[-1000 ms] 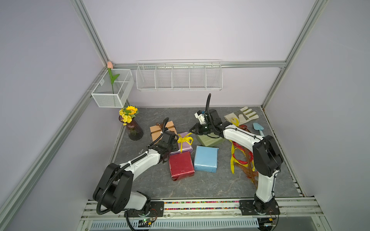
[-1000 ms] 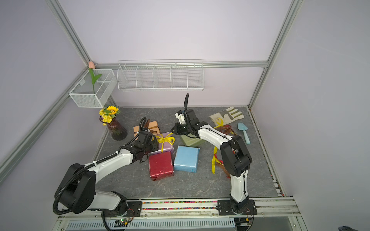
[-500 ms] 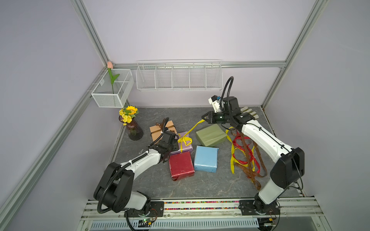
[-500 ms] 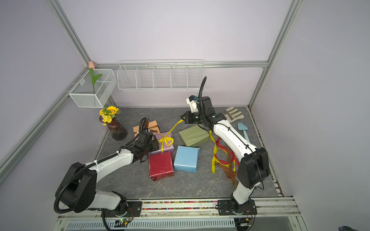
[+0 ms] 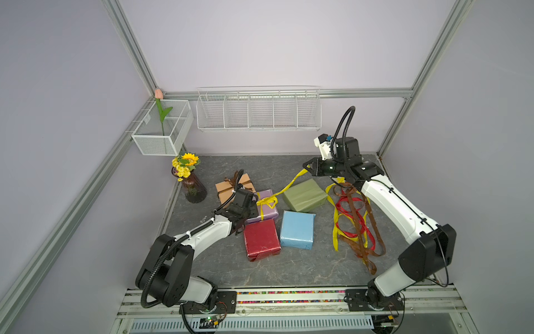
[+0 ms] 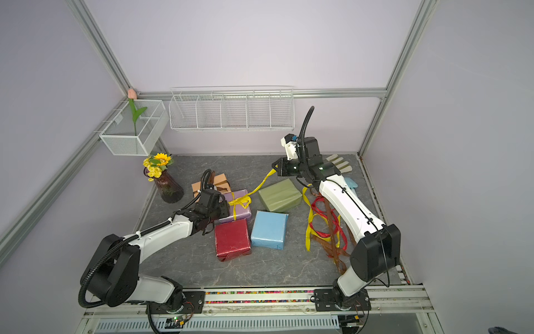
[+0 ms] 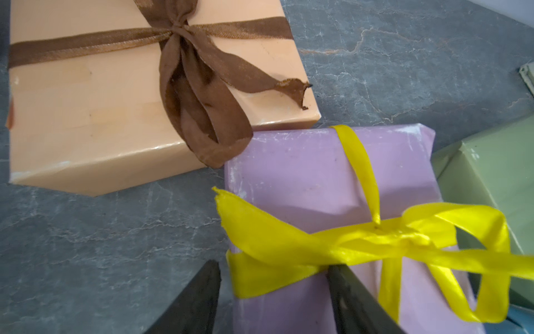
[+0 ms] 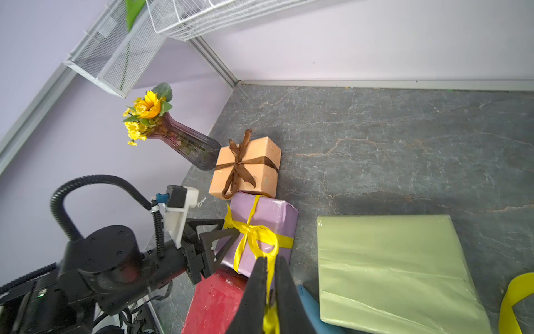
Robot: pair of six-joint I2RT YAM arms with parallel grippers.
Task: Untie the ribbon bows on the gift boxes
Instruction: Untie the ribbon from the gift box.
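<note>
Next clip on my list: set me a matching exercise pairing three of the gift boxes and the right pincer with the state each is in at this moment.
Column one:
1. lilac box
2. tan-orange box
3. olive green box
4. right pincer

Column two:
A. shut on a tail of the yellow ribbon
B. bare, no ribbon on it
C. a tied brown bow on top
D. yellow ribbon knotted around it

Pairs: 1-D, 2-C, 3-B, 4-A
</note>
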